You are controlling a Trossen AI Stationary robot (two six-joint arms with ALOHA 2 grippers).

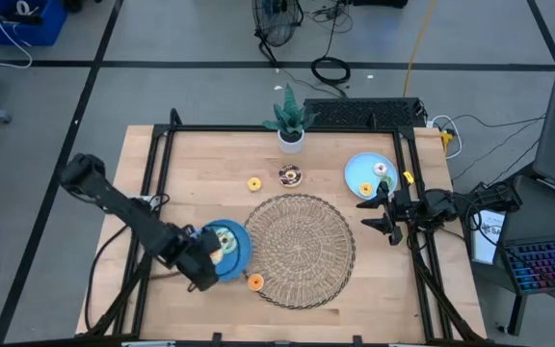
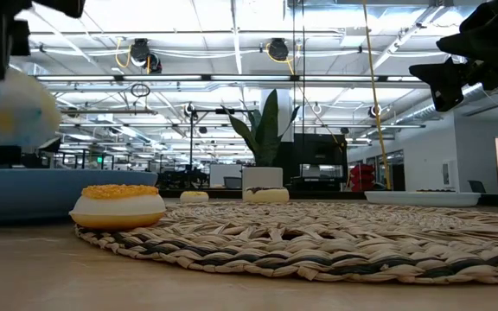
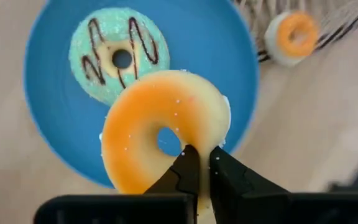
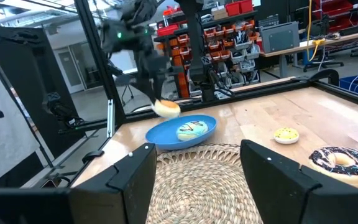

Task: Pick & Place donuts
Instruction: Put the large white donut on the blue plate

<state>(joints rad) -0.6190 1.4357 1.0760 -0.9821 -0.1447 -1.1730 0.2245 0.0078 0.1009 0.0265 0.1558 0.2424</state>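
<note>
Your left gripper [image 3: 199, 163] has its jaws pressed together on the rim of a yellow-orange donut [image 3: 160, 134], pinching it through the hole edge. It hangs above the left blue plate [image 1: 240, 253], not touching it. In the right wrist view you see the same donut lifted clear of that plate.

On that plate lies a mint donut [image 3: 118, 55] with dark drizzle, flat, near the plate's middle.

An orange-topped donut [image 1: 255, 282] sits on the bare table just beside the plate, at the near edge of the wicker mat [image 1: 302, 249]. In the low view it's the closest thing, resting at the mat's rim.

Your right gripper [image 1: 386, 214] hovers above the table between the mat and the right blue plate [image 1: 358, 170], jaws spread, nothing between them. Right wrist view confirms the fingers wide apart and empty.

The right plate carries three small donuts, one orangey [image 1: 365, 189], one pale [image 1: 381, 170], one green; details too small to tell.

Beyond the mat, on the table: a yellow donut [image 1: 254, 183] and a brown-iced donut [image 1: 290, 174], near each other but apart. A potted plant [image 1: 290, 124] stands at the far edge behind them.

Nothing lies on the mat itself.
</note>
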